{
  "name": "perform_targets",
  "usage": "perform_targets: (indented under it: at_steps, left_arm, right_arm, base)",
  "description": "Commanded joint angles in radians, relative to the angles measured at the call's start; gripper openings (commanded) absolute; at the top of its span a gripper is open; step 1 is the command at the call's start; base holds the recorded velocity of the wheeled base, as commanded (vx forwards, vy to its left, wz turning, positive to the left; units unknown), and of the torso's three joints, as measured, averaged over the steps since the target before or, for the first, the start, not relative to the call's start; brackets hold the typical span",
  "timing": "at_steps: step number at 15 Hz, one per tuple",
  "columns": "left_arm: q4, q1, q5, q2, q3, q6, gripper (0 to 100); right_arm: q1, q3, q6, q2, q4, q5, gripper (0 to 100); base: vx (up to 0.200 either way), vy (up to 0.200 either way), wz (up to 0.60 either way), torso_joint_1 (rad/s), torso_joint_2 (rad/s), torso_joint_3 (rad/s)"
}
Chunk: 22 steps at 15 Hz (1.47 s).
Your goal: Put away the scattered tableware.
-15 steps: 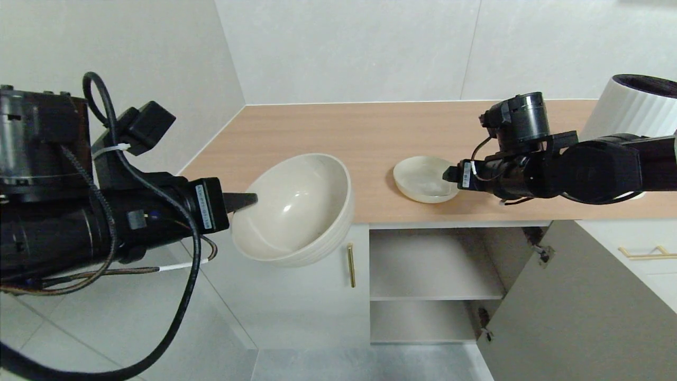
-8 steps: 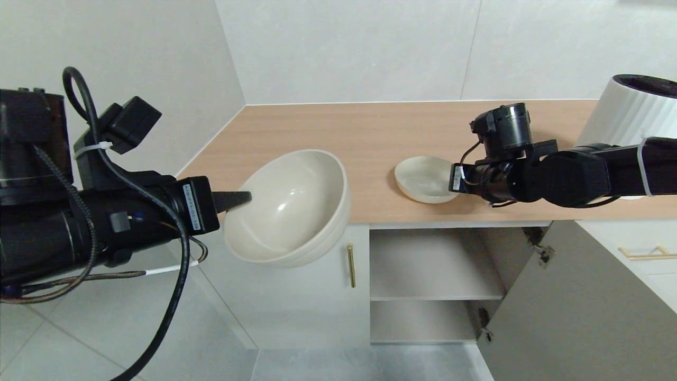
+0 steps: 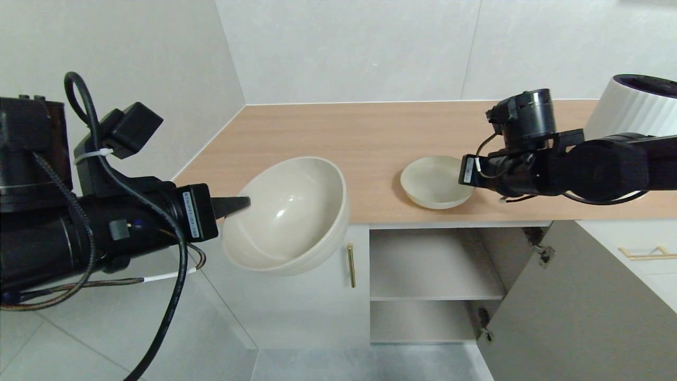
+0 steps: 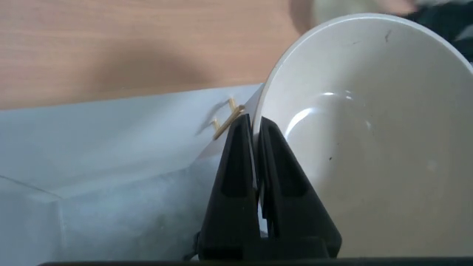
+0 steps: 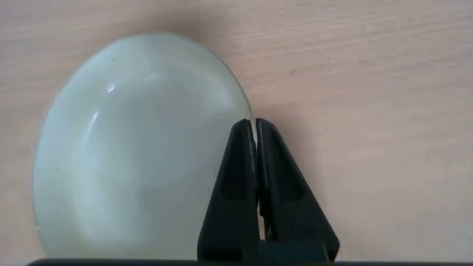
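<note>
- Nearest, the left pincer [image 3: 235, 203] is pressed together on the rim of a big cream bowl [image 3: 288, 214], one finger inside the wall and one outside. The bowl hangs in the air in front of the counter [image 3: 359, 137], tipped so its hollow faces up and toward the camera.
- The bowl looks like glazed ceramic: stiff, smooth, probably heavy for a one-sided rim pinch, and breakable. Held at one edge it could swing or slip, so a deep bite on the rim and slow moves would suit it.
- Below the counter, a cupboard stands open, with its door [image 3: 576, 296] swung out to the right and a bare shelf [image 3: 433, 288] inside. This is probably where the tableware goes.
- Near the counter's front edge is a small, shallow, pale dish [image 3: 435, 182]. The right pincer [image 3: 465, 170] pinches its rim on the right side, fingers closed on the thin edge. Whether the dish rests on the wood or is just lifted I cannot tell.
- The dish looks light, hard, glossy and fragile. Its low rim is the only part offering a hold.
- Farther right stands a white ribbed pot [image 3: 634, 106].
</note>
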Motion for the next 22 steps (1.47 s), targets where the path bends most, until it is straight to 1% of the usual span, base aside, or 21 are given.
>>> perform_targets:
  at_steps: [1, 2, 3, 4, 5, 6, 8, 10, 11, 16, 19, 22]
  left_arm:
    - [-0.001, -0.001, 0.000, -0.001, 0.012, 0.004, 0]
    - [-0.001, -0.004, 0.000, 0.001, 0.018, 0.004, 0]
    - [-0.001, -0.004, 0.000, 0.002, 0.026, 0.004, 0]
    - [-0.003, -0.008, 0.000, 0.007, 0.041, 0.004, 0]
    - [-0.001, -0.011, 0.000, 0.007, 0.046, 0.004, 0]
    - [-0.003, -0.011, 0.000, 0.004, 0.049, 0.004, 0]
    - [-0.001, -0.024, 0.000, -0.001, 0.049, 0.004, 0]
    - [-0.001, -0.044, 0.000, 0.007, 0.063, 0.004, 0]
    - [-0.001, -0.048, 0.000, 0.008, 0.066, 0.004, 0]
    - [-0.001, -0.051, -0.001, 0.041, 0.072, 0.006, 0]
    - [-0.001, -0.051, 0.000, 0.056, 0.072, 0.004, 0]
    - [-0.001, -0.051, 0.000, 0.062, 0.073, 0.004, 0]
  right_arm:
    - [-0.003, 0.116, 0.004, -0.185, 0.022, 0.099, 0]
    - [-0.003, 0.154, 0.000, -0.260, 0.088, 0.182, 0]
    - [-0.001, 0.160, -0.002, -0.285, 0.128, 0.210, 0]
    - [-0.001, 0.162, 0.000, -0.322, 0.200, 0.251, 0]
    - [-0.001, 0.171, 0.003, -0.339, 0.229, 0.263, 0]
    - [0.005, 0.215, 0.003, -0.359, 0.246, 0.265, 0]
    - [0.009, 0.340, -0.003, -0.392, 0.243, 0.266, 0]
    - [0.009, 0.380, -0.029, -0.395, 0.231, 0.266, 0]
    - [0.011, 0.387, -0.035, -0.392, 0.225, 0.266, 0]
    - [0.003, 0.418, -0.042, -0.325, 0.136, 0.256, 0]
    - [-0.009, 0.420, -0.042, -0.308, 0.113, 0.256, 0]
    - [-0.015, 0.426, -0.043, -0.300, 0.104, 0.257, 0]
  base:
    - [0.000, 0.000, 0.00, 0.000, 0.00, 0.000]
    - [0.000, 0.000, 0.00, 0.000, 0.00, 0.000]
    - [0.000, 0.000, 0.00, 0.000, 0.00, 0.000]
    - [0.000, 0.000, 0.00, 0.000, 0.00, 0.000]
    - [0.000, 0.000, 0.00, 0.000, 0.00, 0.000]
    - [0.000, 0.000, 0.00, 0.000, 0.00, 0.000]
    - [0.000, 0.000, 0.00, 0.000, 0.00, 0.000]
    - [-0.200, 0.000, 0.00, 0.002, 0.01, 0.005]
    - [-0.200, 0.000, 0.00, 0.012, 0.01, 0.002]
    - [0.000, 0.000, 0.00, 0.000, 0.00, 0.000]
    - [0.000, 0.000, 0.00, 0.000, 0.00, 0.000]
    - [0.000, 0.000, 0.00, -0.136, 0.34, 0.185]
